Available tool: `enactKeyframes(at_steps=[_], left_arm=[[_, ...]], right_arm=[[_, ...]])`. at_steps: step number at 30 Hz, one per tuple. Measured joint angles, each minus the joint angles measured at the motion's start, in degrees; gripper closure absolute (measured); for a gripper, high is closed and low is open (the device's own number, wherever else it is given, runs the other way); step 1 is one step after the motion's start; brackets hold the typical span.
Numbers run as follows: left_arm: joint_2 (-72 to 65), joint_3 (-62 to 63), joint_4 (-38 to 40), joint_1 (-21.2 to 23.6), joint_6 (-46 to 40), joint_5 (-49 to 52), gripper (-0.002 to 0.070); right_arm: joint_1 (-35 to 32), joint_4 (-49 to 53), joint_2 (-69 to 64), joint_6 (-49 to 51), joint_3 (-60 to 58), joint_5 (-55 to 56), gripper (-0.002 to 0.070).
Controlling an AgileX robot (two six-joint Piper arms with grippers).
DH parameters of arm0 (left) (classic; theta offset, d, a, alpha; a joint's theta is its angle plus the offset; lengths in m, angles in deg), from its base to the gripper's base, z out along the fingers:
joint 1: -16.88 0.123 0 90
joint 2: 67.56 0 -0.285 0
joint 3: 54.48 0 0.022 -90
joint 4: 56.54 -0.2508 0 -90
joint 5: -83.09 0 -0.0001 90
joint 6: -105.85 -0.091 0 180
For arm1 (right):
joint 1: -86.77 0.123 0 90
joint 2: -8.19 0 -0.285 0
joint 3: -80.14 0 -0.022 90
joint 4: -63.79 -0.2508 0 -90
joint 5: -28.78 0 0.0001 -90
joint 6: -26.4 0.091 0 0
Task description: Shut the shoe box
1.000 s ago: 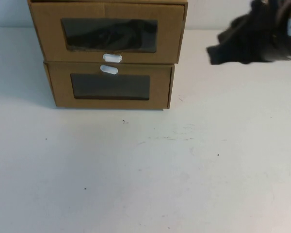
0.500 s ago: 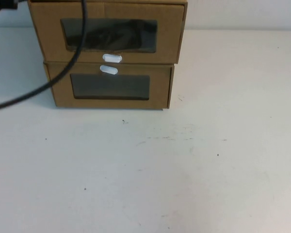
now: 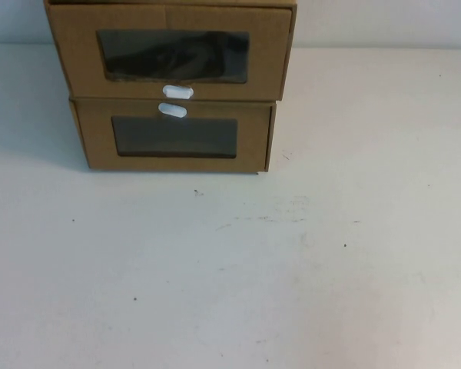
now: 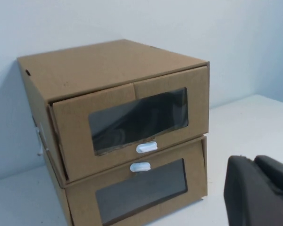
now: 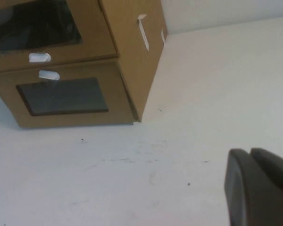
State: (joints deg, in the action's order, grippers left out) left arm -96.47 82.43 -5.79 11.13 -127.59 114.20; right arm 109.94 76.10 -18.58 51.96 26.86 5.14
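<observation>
Sitting atop a second cardboard box (image 3: 173, 137), the shoe box (image 3: 169, 52) stands at the far left of the white table (image 3: 292, 269), its drawer front nearly flush and its white pull tab (image 3: 177, 92) below the window. Left gripper (image 4: 259, 193) hangs near the boxes; right gripper (image 5: 259, 193) hovers over bare tabletop. Their finger spacing cannot be told.

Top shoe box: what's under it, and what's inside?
The shoe box sits on a second cardboard box. Something dark shows through its window, unidentifiable. The left tool and right tool hang clear of both boxes.
</observation>
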Motion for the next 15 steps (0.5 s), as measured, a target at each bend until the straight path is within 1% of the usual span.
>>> enactKeyframes(at_steps=[4,7,10,15], left_arm=[[11.47,-8.60,0.69,0.00,0.00,-2.98,0.0680],[17.09,-14.49,0.88,0.00,0.00,-6.55,0.0680],[19.45,-20.81,2.24,0.00,0.11,-11.57,0.0680],[19.60,-30.92,6.51,0.00,0.11,-18.74,0.0680]], right_arm=[[0.00,-1.07,0.36,0.34,-1.54,2.84,0.0689],[0.00,-1.34,0.36,0.34,-1.55,4.22,0.0689],[0.00,-1.34,0.36,0.34,-1.55,5.20,0.0689],[0.00,-0.48,0.36,0.34,-1.55,5.43,0.0689]])
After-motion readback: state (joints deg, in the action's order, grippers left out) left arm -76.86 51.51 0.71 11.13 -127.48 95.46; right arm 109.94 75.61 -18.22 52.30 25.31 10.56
